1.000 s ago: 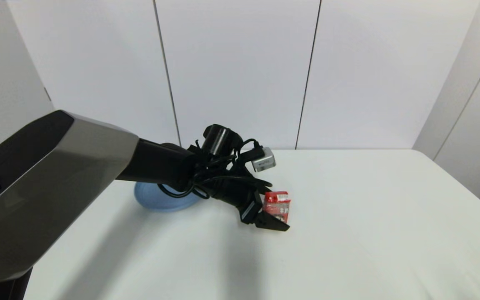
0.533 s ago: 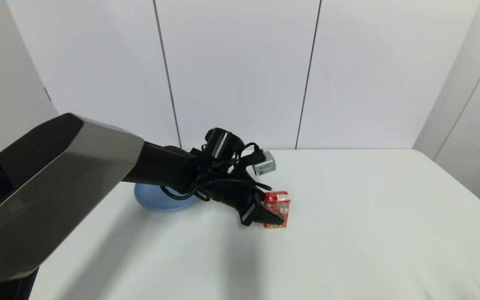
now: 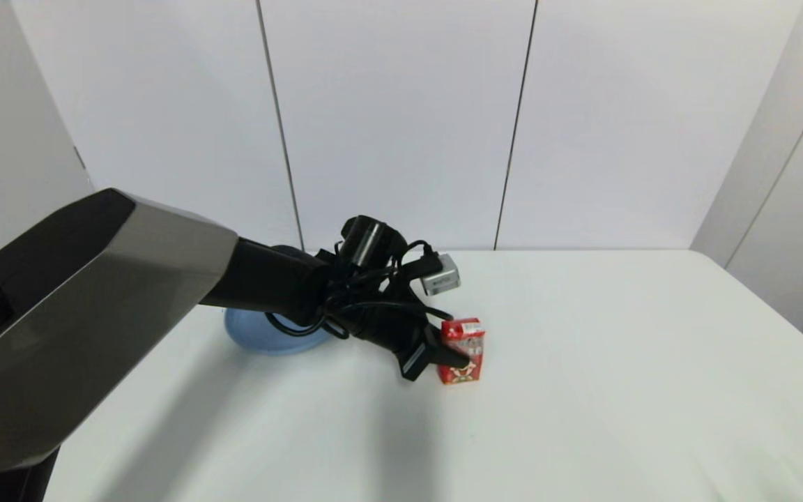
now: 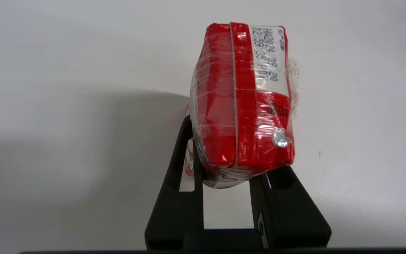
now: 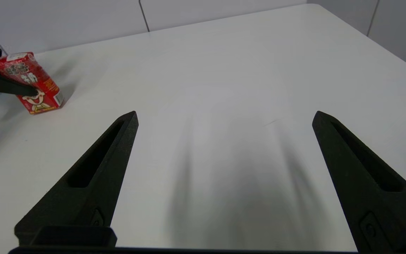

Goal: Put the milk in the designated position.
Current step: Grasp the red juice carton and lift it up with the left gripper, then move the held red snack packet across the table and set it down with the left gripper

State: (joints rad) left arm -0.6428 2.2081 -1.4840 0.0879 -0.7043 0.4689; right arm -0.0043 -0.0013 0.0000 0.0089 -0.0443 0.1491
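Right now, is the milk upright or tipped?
Upright, leaning slightly. The milk stands on its base on the table, label patch up, the left gripper shut on its sides.

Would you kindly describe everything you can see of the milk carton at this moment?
The milk is a small red box-shaped carton wrapped in clear, wrinkled film. Its front shows a cartoon child's face, and its top carries a white patch with a printed date code and a small foil straw seal. It sits on the white table, leaning slightly, right of the blue plate. The left hand is closed on it, one black finger on each side.
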